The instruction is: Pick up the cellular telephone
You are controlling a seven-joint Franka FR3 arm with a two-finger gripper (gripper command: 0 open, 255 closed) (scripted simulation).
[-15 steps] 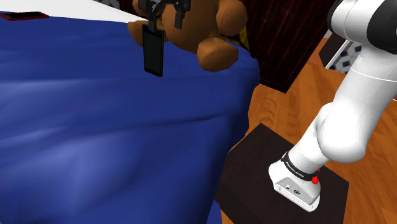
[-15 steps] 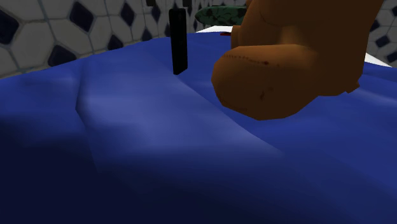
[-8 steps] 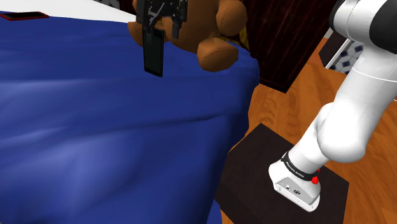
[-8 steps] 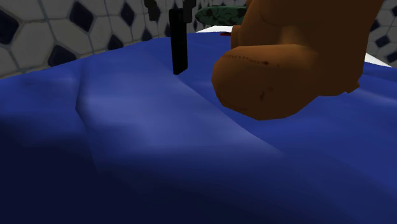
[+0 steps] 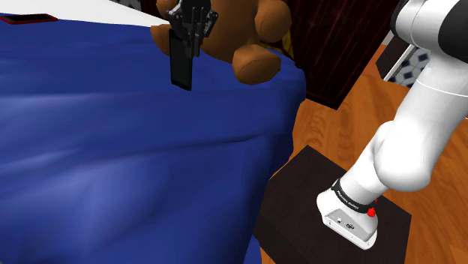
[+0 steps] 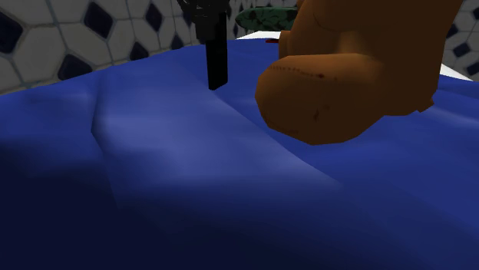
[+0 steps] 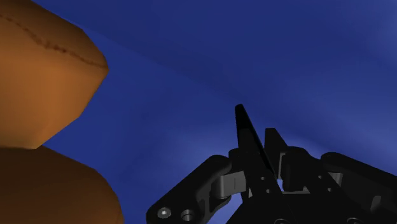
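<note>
The gripper (image 5: 190, 34) is now clamping the top end of the phone (image 5: 181, 64). A second ago its fingers were spread wide above the phone; half a second ago they were straddling it; now they are pressing in on the thin black slab from both sides. In the wrist view the phone's edge (image 7: 245, 137) is rising between the fingers (image 7: 232, 184), with no gap showing.

The phone is standing upright on the blue bedcover (image 5: 112, 150), just beside the brown teddy bear (image 5: 240, 34). In the second exterior view its lower end (image 6: 216, 61) is sitting at the same spot on the cover as before, so it is not leaving the bed yet. The grasp appears to be in place, and the lift is what is remaining.
</note>
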